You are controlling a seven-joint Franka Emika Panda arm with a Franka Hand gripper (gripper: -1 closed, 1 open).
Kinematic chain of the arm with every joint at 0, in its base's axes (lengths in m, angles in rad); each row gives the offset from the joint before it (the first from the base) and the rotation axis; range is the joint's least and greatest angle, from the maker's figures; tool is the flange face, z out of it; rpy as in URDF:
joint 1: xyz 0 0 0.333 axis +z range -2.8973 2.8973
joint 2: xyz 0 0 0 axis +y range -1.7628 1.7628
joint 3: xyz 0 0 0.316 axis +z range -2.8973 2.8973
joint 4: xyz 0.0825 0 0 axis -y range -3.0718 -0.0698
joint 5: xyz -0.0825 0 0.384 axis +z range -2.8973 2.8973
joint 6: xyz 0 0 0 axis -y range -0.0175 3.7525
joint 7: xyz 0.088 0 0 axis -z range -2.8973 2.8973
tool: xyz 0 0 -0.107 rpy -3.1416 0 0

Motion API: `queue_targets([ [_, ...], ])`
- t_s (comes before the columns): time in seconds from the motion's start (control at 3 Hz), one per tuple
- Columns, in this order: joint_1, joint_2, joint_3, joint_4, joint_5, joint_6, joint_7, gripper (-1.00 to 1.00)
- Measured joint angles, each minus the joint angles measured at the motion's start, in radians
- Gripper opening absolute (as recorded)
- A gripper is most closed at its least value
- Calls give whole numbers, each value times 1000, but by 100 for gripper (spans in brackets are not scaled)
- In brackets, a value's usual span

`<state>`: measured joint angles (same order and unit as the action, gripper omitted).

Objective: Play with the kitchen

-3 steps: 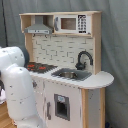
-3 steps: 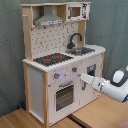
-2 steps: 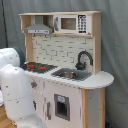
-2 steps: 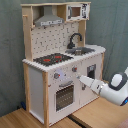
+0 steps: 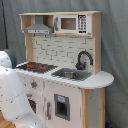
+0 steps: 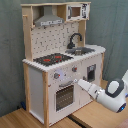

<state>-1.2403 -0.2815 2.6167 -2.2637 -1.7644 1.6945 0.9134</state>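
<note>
The kitchen (image 5: 65, 85) is a tall toy of pale wood and white panels, seen in both exterior views. It has a black hob with red rings (image 6: 52, 59), a black faucet (image 6: 75, 40), a sink (image 6: 83, 50) and a grey hood (image 6: 48, 19). Two knobs (image 6: 56, 76) sit above the oven window (image 6: 64, 96). My gripper (image 6: 79, 81) reaches in from the second exterior view's right. Its tip is at the kitchen's front, just above the oven door and below the right knob. In the first exterior view my white arm (image 5: 12, 100) covers the oven, and the gripper is hidden.
A toy microwave (image 5: 70, 23) sits on the top shelf beside the hood. A dark panel (image 5: 61, 106) is set in the cupboard door under the sink. The kitchen stands on a wooden table (image 6: 30, 119), with a grey curtain (image 6: 112, 25) behind.
In the second exterior view my gripper has moved left, closer to the oven front under the knobs. The arm has shifted slightly in the first exterior view.
</note>
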Motion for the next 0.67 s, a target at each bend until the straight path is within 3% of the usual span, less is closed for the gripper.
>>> queue_targets([
  [0.67,-8,-118,-17,120,70,-3,153,100],
])
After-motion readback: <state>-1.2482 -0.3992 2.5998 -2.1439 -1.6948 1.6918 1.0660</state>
